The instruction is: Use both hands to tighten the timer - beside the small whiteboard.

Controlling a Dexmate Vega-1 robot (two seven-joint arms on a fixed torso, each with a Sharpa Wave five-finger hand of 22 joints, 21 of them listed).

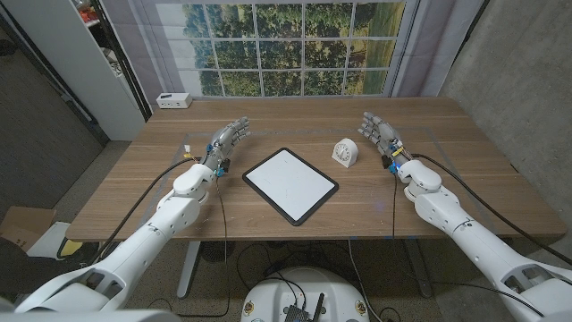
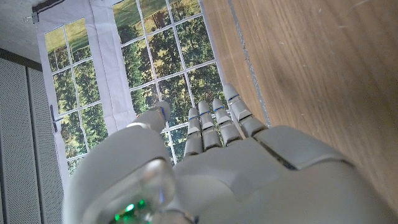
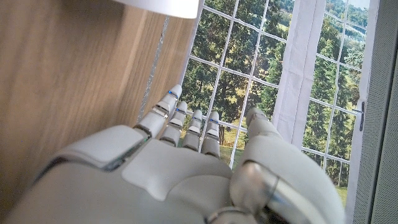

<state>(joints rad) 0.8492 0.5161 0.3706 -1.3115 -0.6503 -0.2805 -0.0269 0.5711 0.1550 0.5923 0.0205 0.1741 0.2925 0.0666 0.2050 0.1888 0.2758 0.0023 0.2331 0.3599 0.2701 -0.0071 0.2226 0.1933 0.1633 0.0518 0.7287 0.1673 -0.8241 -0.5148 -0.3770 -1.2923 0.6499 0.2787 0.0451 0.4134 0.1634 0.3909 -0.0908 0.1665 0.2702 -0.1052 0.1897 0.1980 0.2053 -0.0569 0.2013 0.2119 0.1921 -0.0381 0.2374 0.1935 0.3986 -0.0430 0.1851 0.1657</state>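
Note:
A small white timer (image 1: 346, 152) with a round dial stands on the wooden table (image 1: 295, 116), just right of the small whiteboard (image 1: 290, 184). The whiteboard lies turned like a diamond in the middle of the table. My left hand (image 1: 225, 139) is to the left of the whiteboard, fingers extended and holding nothing. My right hand (image 1: 380, 133) is a short way right of the timer, apart from it, fingers extended and empty. The left wrist view shows the back of my left hand (image 2: 230, 168) against the window backdrop. The right wrist view shows my right hand (image 3: 186, 162) and a white edge of the timer (image 3: 163, 6).
A small white box (image 1: 172, 101) sits at the table's far left corner. A window backdrop with trees (image 1: 286, 45) stands behind the table. A white cabinet (image 1: 98, 63) is at the left, a concrete wall at the right.

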